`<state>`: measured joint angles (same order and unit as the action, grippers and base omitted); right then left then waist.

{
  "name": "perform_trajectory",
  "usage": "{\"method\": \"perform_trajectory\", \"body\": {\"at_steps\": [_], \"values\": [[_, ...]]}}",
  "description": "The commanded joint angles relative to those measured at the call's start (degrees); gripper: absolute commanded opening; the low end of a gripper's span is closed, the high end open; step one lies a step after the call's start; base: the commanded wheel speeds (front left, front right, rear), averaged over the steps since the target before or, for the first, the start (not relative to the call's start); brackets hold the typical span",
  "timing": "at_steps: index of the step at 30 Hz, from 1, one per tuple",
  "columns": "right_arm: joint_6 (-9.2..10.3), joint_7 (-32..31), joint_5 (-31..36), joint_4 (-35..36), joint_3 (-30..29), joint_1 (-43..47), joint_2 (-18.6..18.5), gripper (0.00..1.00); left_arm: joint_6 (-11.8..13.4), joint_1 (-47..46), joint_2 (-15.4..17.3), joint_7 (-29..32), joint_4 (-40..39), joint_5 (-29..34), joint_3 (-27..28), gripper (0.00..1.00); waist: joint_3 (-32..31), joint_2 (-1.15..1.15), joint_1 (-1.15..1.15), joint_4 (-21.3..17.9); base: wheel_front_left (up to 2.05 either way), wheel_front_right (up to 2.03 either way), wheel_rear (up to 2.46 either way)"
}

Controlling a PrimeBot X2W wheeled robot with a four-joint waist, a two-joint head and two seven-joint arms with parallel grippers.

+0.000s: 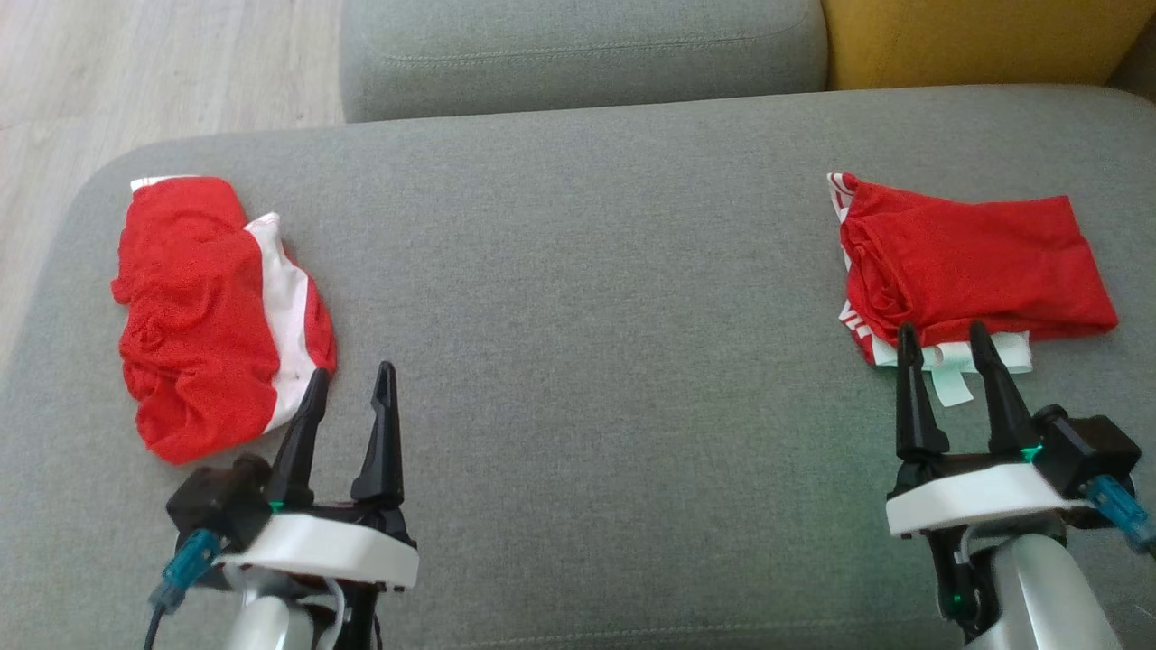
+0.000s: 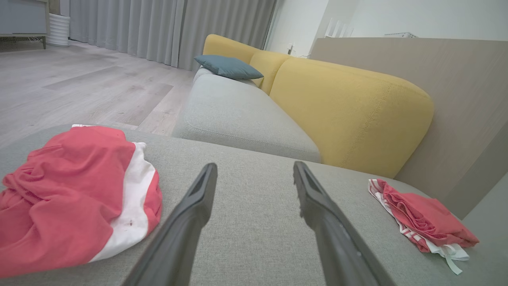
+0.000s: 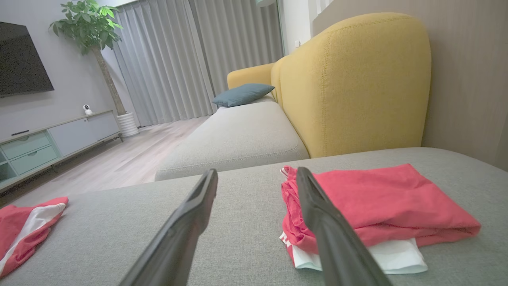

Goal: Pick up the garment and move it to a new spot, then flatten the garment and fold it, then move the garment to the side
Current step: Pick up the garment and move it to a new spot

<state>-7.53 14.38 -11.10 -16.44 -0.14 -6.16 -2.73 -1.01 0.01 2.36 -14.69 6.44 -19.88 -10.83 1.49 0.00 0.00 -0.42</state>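
Two red things lie on the grey sofa (image 1: 587,316). The crumpled garment (image 1: 194,307) is at the left of the frame and the folded garment (image 1: 975,262) is at the right. Both hands are wide and hold nothing. The left hand (image 1: 352,370) is just beside the crumpled garment, so I think picking it up comes next: reach over, pinch an edge, lift. The right hand (image 1: 942,329) covers a bit of the folded garment's near edge. I cannot tell what kind of clothes they are.
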Motion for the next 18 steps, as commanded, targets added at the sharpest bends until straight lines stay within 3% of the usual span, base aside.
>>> {"method": "perform_trajectory", "body": {"at_steps": [1, 18], "values": [[0.04, 0.62, -0.42, 1.78, 1.57, -1.31, -0.15, 1.0, 0.05, -1.47, 0.52, -0.31, -2.0, 0.43, 1.89, 1.0, -0.11, 0.0, 0.0, -0.12, 0.0, 0.0, 0.0], [0.04, 0.62, -0.75, 1.51, 2.2, -1.1, -0.15, 1.0, -0.28, -1.99, 0.52, -0.31, -1.48, 0.28, 1.66, 1.0, 0.12, 0.0, 0.0, 1.2, 0.0, 0.0, 0.0]]}}
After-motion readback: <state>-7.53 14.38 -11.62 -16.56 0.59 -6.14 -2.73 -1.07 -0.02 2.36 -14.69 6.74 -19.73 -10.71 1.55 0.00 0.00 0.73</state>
